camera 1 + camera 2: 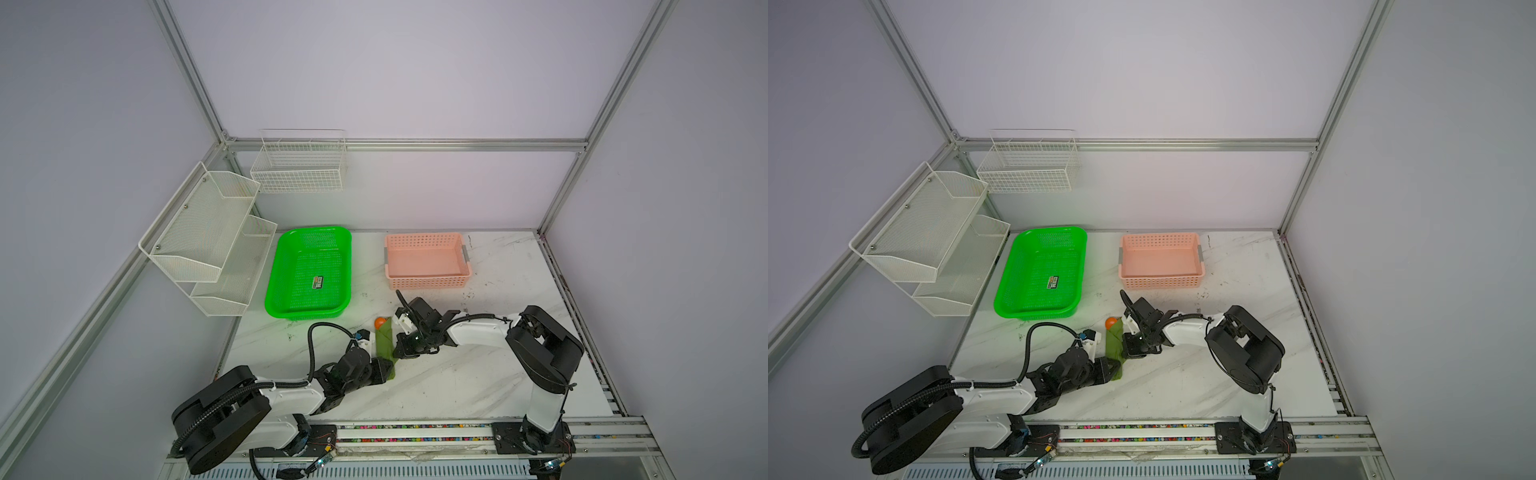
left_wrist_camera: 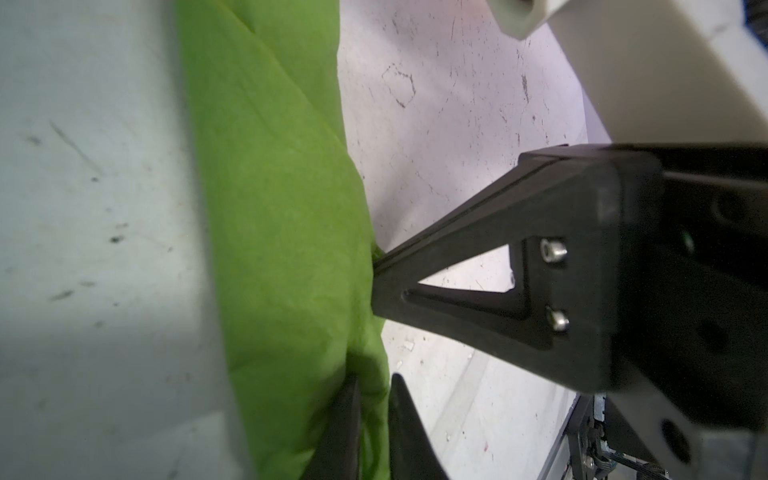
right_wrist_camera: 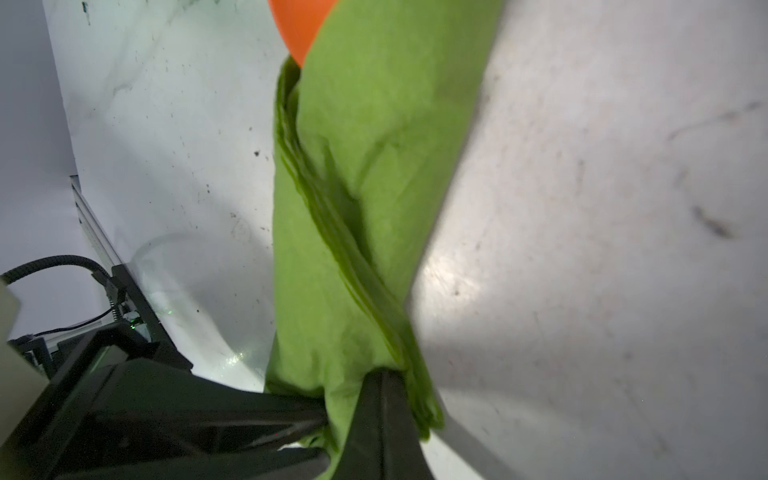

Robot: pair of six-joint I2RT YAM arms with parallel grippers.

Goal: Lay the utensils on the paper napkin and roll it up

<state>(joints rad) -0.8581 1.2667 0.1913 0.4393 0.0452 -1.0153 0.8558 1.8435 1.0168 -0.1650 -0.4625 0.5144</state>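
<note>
The paper napkin (image 1: 385, 343) (image 1: 1113, 343) lies as a narrow olive-green roll between my two grippers. Of the utensils only an orange round spoon bowl (image 1: 379, 322) (image 3: 297, 29) shows, sticking out of the roll's far end; the rest is hidden inside. My left gripper (image 1: 385, 371) (image 2: 374, 384) is at the roll's near end, its two fingers closed with a fold of napkin (image 2: 286, 232) pinched between them. My right gripper (image 1: 400, 350) (image 3: 382, 376) comes from the right side, shut, its tip gripping the napkin's (image 3: 374, 166) loose edge near the same end.
A bright green perforated tray (image 1: 275, 270) stands behind and to the left, a pink basket (image 1: 428, 283) behind and to the right. White mesh shelves (image 1: 208, 232) hang on the left wall and a wire basket on the back wall. The marble tabletop (image 1: 457, 374) extends to the front rail.
</note>
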